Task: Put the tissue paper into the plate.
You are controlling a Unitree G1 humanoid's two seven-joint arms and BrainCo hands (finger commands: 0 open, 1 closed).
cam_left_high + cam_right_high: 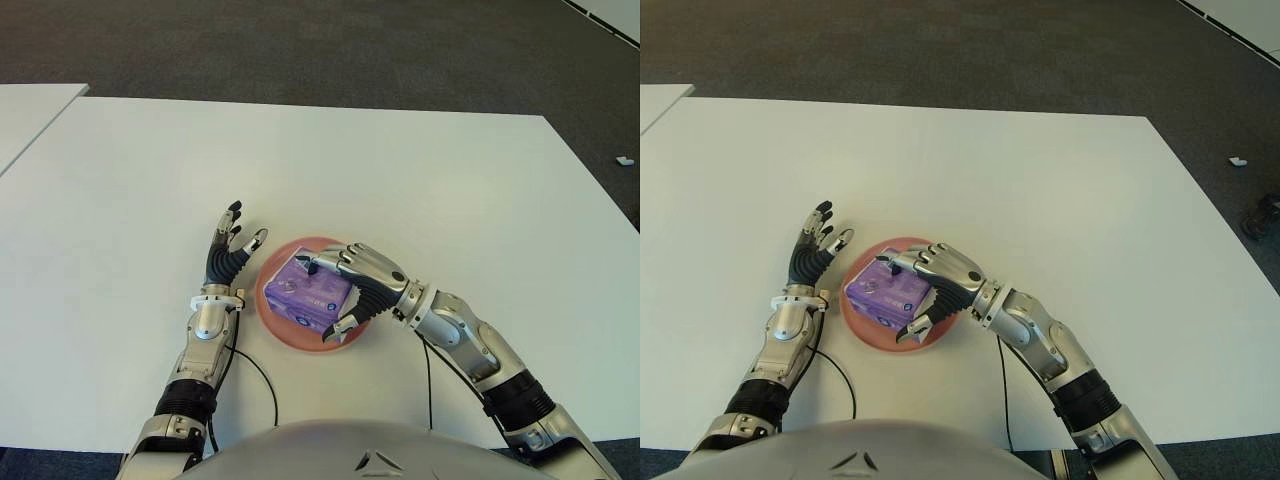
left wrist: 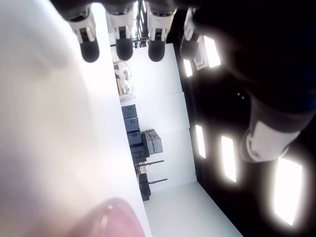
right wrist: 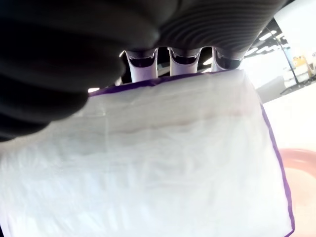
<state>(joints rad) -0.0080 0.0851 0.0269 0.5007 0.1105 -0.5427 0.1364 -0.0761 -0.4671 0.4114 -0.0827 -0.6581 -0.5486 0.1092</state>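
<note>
A purple tissue pack lies in the pink plate near the table's front edge. My right hand reaches over the pack from the right. Its fingers curl over the pack's far edge and its thumb sits at the near corner, but it is letting go of the pack. In the right wrist view the fingertips hook over the pack's white end, with the plate's rim beside it. My left hand shows just left of the plate, open with fingers spread, holding nothing.
The white table stretches far and wide around the plate. A thin black cable runs along the table near my left forearm. Another white table stands at the far left, with dark carpet beyond.
</note>
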